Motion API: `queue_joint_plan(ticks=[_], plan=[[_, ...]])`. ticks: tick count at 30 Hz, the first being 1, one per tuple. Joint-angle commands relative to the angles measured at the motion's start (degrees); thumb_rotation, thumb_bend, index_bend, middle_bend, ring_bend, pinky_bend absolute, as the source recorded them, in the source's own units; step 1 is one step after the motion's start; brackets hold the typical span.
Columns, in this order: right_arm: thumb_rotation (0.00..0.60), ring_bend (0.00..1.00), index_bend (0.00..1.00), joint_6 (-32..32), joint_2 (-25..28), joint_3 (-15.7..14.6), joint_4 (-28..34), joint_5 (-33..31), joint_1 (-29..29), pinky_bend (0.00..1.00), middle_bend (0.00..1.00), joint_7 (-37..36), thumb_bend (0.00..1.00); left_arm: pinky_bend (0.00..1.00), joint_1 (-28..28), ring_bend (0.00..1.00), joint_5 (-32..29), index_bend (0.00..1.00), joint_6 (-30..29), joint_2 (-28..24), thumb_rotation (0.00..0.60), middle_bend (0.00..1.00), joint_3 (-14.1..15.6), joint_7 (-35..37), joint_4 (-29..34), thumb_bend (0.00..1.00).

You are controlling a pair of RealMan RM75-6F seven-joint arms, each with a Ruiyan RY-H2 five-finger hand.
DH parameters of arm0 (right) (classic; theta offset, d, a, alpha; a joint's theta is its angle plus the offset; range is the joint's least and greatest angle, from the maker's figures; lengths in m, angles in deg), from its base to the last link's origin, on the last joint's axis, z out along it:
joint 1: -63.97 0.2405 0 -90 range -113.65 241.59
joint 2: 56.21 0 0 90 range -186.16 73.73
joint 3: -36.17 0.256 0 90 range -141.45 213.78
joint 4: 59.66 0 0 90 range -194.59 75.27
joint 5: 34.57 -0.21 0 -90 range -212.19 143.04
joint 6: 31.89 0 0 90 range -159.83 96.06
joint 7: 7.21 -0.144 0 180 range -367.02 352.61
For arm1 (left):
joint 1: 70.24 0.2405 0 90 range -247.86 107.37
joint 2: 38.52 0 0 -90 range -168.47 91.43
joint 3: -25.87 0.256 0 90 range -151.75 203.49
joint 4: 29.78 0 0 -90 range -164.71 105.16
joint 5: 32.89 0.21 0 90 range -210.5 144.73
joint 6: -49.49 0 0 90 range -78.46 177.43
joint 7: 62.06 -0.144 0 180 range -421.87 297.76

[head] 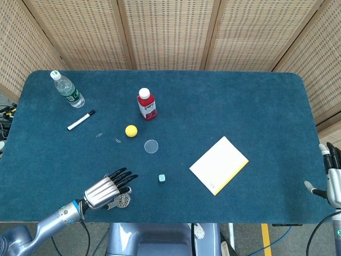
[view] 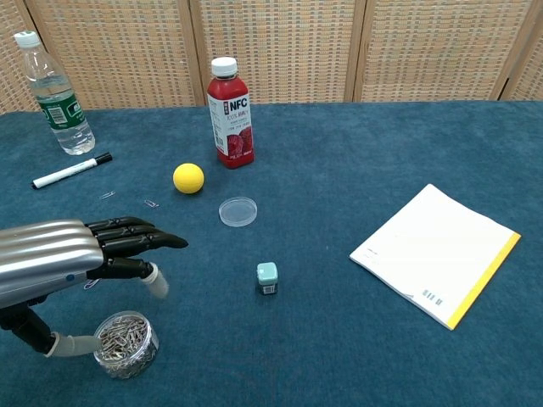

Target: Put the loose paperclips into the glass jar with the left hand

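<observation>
The glass jar point(head: 123, 200) point(view: 125, 343), holding several paperclips, stands near the table's front left edge. My left hand point(head: 108, 189) point(view: 75, 258) hovers over and just left of it, fingers stretched out and thumb apart, with nothing visible in it. Two loose paperclips point(head: 98, 135) point(head: 118, 141) lie further back; in the chest view they show as paperclips point(view: 106, 195) point(view: 151, 203). A third paperclip point(view: 91, 284) peeks out from under the hand. My right hand point(head: 333, 178) hovers at the far right edge, fingers extended, empty.
A round clear lid point(head: 151, 146) lies mid-table beside a yellow ball point(head: 131, 130). A red juice bottle point(head: 146, 104), a water bottle point(head: 67, 89) and a marker point(head: 81, 120) stand behind. A teal cube point(head: 161, 177) and a notepad point(head: 219, 165) lie to the right.
</observation>
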Motion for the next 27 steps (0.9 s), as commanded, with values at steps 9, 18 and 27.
queue_joint_plan(ticks=[9,18,27], plan=[[0.600,0.00,0.00,-0.2,0.1,0.0,0.1,0.2,-0.1,0.00,0.00,-0.2,0.00,0.00,0.4,0.00,-1.3,0.27,-3.4,-1.8,0.600,0.00,-1.8,3.7,0.1,0.42],[0.600,0.00,0.00,-0.4,0.1,-0.2,0.4,0.5,-0.1,0.00,0.00,0.1,0.00,0.00,-0.4,0.00,-10.3,0.38,4.5,-1.6,0.600,0.00,-4.6,4.0,-6.5,0.86],[0.600,0.00,0.00,-0.2,0.1,-0.2,0.3,0.4,-0.1,0.00,0.00,0.2,0.00,0.00,-0.3,0.00,-11.2,0.35,6.3,1.8,0.600,0.00,-4.5,5.5,-11.4,0.85]])
